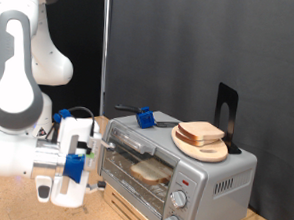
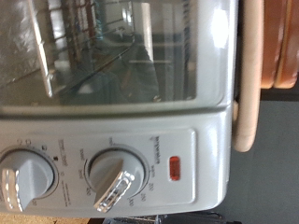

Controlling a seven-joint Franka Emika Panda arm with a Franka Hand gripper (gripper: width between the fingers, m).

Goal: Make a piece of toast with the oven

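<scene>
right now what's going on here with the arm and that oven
The arm's end effector hangs just in front of the oven, by its glass door, holding nothing. The door looks shut and a slice of toast lies on the rack inside. Two more bread slices sit on a wooden plate on top of the oven. The wrist view looks at the knobs.

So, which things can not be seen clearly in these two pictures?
- Gripper: the exterior view's low detail does not show whether its fingers are open; absent from the wrist view.
- Pale bread slice inside the silver-grey toaster oven: dim behind the glass door in the exterior view; glare hides it in the wrist view.
- Knob lettering: too blurred in the wrist view.
- Round wooden plate: cut by the wrist view's edge.
</scene>
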